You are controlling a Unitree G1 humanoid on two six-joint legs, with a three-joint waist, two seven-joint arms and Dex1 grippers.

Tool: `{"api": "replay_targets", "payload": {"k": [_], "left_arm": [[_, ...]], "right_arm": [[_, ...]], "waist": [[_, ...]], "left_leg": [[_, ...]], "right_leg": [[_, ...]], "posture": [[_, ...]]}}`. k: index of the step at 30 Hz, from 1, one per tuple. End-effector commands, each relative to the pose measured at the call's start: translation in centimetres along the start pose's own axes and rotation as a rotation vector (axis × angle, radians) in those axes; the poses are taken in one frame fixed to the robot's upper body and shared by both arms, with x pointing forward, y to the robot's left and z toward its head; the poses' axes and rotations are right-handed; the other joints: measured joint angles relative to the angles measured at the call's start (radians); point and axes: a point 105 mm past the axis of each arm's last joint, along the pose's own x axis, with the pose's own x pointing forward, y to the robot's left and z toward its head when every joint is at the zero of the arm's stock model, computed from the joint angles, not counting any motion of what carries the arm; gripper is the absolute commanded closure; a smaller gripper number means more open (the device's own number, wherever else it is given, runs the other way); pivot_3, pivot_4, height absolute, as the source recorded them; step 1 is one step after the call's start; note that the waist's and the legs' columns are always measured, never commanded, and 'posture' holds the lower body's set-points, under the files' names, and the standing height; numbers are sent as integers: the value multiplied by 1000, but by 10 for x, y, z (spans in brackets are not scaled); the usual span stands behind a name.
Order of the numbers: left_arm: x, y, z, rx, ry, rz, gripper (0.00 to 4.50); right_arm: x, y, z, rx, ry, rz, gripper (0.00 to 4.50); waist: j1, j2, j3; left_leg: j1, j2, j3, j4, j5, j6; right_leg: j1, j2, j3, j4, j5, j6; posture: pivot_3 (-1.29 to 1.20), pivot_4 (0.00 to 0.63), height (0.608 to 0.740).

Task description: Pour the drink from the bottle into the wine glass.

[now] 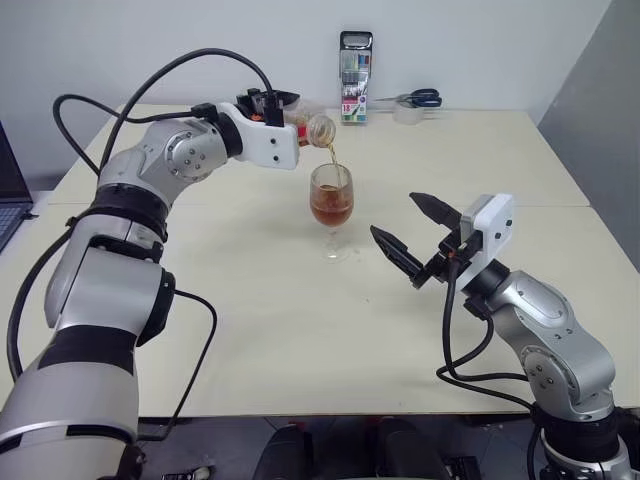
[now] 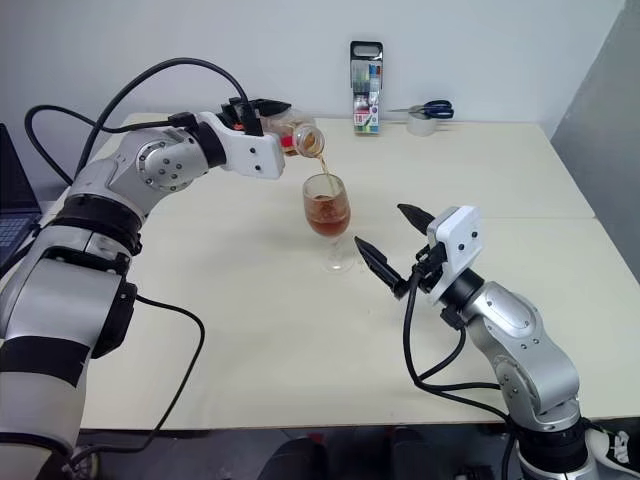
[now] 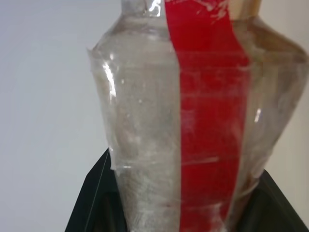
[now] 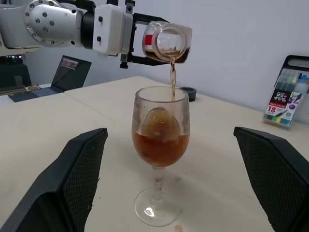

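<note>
Left claw [image 1: 290, 118] clamped on the bottle [image 4: 166, 42], tipped on its side above the wine glass [image 4: 161, 145]. Thin stream of drink [image 4: 172, 79] falls into the bowl, about half full. Glass upright mid-table [image 1: 250, 300]. Right claw [image 1: 412, 238] spread wide, empty, just beside the glass.

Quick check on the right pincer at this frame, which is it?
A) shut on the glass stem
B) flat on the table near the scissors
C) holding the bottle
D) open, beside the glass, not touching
D: the right pincer stands wide open beside the wine glass with a gap between them, while the left pincer holds the tilted bottle, which pours the drink into the glass.
</note>
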Motion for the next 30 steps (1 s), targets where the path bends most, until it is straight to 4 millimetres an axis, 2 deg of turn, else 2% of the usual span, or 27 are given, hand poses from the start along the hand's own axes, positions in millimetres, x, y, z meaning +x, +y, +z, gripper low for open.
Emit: {"api": "replay_targets", "payload": {"k": [1, 6, 11, 13, 15, 17, 20, 23, 26, 30], "left_arm": [[-3, 21, 5, -194, -44, 113, 2738], [-6, 25, 10, -528, -99, 206, 2738], [-18, 20, -10, -918, 2, 364, 2738], [-30, 10, -24, -1055, 92, 445, 2738], [-42, -8, -37, -1204, 192, 509, 2738], [-55, -37, -44, -1323, 289, 538, 2738], [-67, -67, -44, -1401, 352, 533, 2738], [-73, -86, -42, -1459, 365, 524, 2738], [-77, -103, -39, -1464, 355, 508, 2738], [-80, -124, -38, -1369, 368, 453, 2738]], "right_arm": [[-1, 3, 13, -35, -48, 20, 0], [3, 4, 14, -32, -50, 40, 0], [4, 8, 16, -35, -49, 77, 0], [2, 12, 14, -38, -35, 103, 0], [-4, 17, 9, -40, -13, 141, 0], [-15, 29, 1, -40, 18, 205, 0], [-26, 42, -6, -50, 38, 283, 0], [-31, 41, -16, -54, 60, 294, 0], [-30, 38, -18, -52, 58, 277, 0], [-27, 33, -22, -59, 54, 248, 0]], "waist": [[2, 0, 0], [2, 0, 0], [-2, 0, 0], [-4, 0, -1], [-4, 0, -1], [0, 0, -2], [3, -1, -3], [7, -2, -3], [7, -2, -3], [5, -2, -3]], "left_leg": [[0, 0, 0, 0, 0, 0], [-1, 0, -1, 2, 0, 0], [0, 0, -1, 2, 0, 0], [0, 0, -1, 2, 0, 0], [1, 0, -1, 2, 0, 0], [1, 0, -1, 2, 0, 0], [0, 0, -1, 2, 0, 0], [0, 0, -1, 4, 0, 0], [1, 0, -2, 5, 0, 0], [4, 0, 0, 5, 0, 0]], "right_leg": [[0, 0, 0, 0, 0, 0], [0, 0, -1, 0, 0, 0], [0, 0, 0, 2, 0, 0], [0, 0, 1, 3, 0, 0], [0, 0, 1, 3, 0, 0], [0, 0, 1, 4, 0, 0], [0, 0, 1, 3, 0, 0], [1, -1, 1, 5, 0, 0], [1, -1, 1, 6, 0, 0], [3, 0, 2, 7, 0, 0]], "posture": [[0, 150, 740], [0, 150, 740], [0, 150, 740], [0, 150, 740], [0, 150, 740], [0, 150, 740], [0, 150, 740], [0, 150, 740], [0, 150, 740], [0, 150, 740]]}}
